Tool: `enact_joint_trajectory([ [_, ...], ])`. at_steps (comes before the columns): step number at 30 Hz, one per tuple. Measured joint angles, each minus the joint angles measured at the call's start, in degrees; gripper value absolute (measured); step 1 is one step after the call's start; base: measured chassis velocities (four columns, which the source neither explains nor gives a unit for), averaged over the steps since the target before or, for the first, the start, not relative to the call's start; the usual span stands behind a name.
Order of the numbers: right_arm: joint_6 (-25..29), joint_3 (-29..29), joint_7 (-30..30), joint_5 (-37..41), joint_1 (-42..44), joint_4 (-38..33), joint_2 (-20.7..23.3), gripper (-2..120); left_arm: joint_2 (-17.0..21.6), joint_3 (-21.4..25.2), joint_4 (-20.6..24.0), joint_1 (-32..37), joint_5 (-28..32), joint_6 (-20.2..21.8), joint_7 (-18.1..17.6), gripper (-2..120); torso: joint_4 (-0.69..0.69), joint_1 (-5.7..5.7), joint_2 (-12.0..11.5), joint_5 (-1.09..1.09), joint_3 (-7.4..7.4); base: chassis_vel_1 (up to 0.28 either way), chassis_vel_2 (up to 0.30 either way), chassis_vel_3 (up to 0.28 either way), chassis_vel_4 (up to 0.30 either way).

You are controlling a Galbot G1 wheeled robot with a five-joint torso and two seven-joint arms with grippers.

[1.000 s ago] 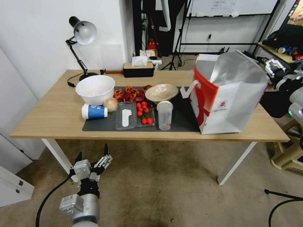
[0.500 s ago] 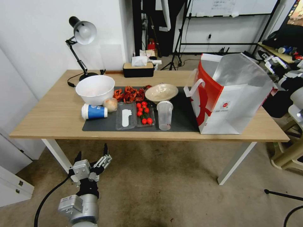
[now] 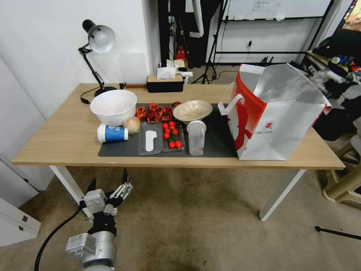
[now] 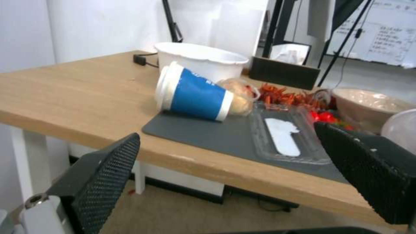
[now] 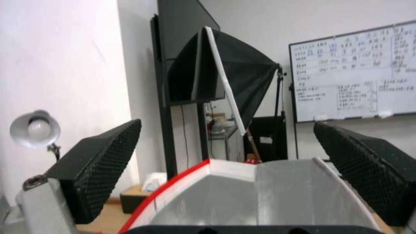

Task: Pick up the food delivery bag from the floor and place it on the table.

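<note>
bag: the food delivery bag (image 3: 272, 120) stands upright and open on the right end of the table (image 3: 56, 139), its near corner on the edge of the dark grey mat (image 3: 218, 143); foil lining faces up, one white strap handle (image 3: 227, 105) droops toward the bowls
what changed: a second ago the bag leaned and the right arm was beside its far side; now the bag sits squarer and steadier, and that arm has drawn back from it
right gripper: the right gripper (image 5: 225, 175) is spread wide, holding nothing; its wrist view looks over the bag's red rim and silver mouth from just behind
meaning for the task: judged from this, the bag is off the floor, placed and released; little seems left but clearing the arm
neighbours: a clear plastic cup (image 3: 196, 137), a tan bowl (image 3: 192, 110) and a tray of tomatoes (image 3: 172, 135) lie near the bag, not touching it
left gripper: the left gripper (image 3: 109, 186) hangs idle below the table's front edge, fingers apart, empty
</note>
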State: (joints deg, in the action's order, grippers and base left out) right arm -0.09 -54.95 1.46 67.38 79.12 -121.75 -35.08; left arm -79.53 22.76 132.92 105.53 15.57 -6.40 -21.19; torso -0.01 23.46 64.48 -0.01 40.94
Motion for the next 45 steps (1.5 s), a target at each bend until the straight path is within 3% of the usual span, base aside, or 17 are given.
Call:
enact_joint_trajectory([
  [10,7.3,0.14,0.04,-13.94,11.21,-7.2,-5.43,100,0.14,0.14,0.56,0.22,-0.32,-0.82,1.16,100,0.0,0.0,0.0,0.0,0.0,0.0,0.0,0.0,0.0],
  [13,8.66,4.16,-1.91,-21.24,13.93,-11.4,-8.93,100,0.26,0.14,1.2,0.28,-0.39,-1.02,1.06,100,0.01,0.0,0.0,0.0,0.0,0.0,0.0,0.0,0.0],
  [20,13.68,10.78,-2.8,-29.43,19.49,-13.11,-15.27,100,0.6,0.03,1.5,0.96,-1.28,-2.11,2.78,100,0.02,0.0,0.0,-0.01,0.0,0.0,0.0,0.0,0.0],
  [23,16.4,12.34,-2.35,-31.66,22.4,-12.61,-17.88,100,0.64,-0.02,1.4,1.02,-1.58,-2.49,3.53,100,0.0,0.0,0.0,0.0,0.0,0.0,0.0,0.0,0.0],
  [25,20.12,15.04,-2.1,-34.37,25.81,-10.79,-22.17,100,0.67,-0.06,0.87,1.07,-2.38,-2.71,4.83,100,-0.01,-0.01,0.01,-0.02,-0.01,0.0,0.0,0.0,0.0],
  [30,24.35,19.34,-2.73,-37.41,27.04,-5.59,-26.3,100,0.97,-0.22,-0.47,1.08,-3.27,-3.51,6.74,100,0.01,0.0,0.0,0.0,0.0,0.0,0.0,0.0,0.0],
  [45,26.53,26.06,-3.71,-44.14,25.15,3.16,-31.03,100,1.82,-0.48,-5.75,-1.09,-1.98,-4.54,8.94,100,0.0,0.0,0.0,0.0,0.0,0.0,0.0,0.0,0.0],
])
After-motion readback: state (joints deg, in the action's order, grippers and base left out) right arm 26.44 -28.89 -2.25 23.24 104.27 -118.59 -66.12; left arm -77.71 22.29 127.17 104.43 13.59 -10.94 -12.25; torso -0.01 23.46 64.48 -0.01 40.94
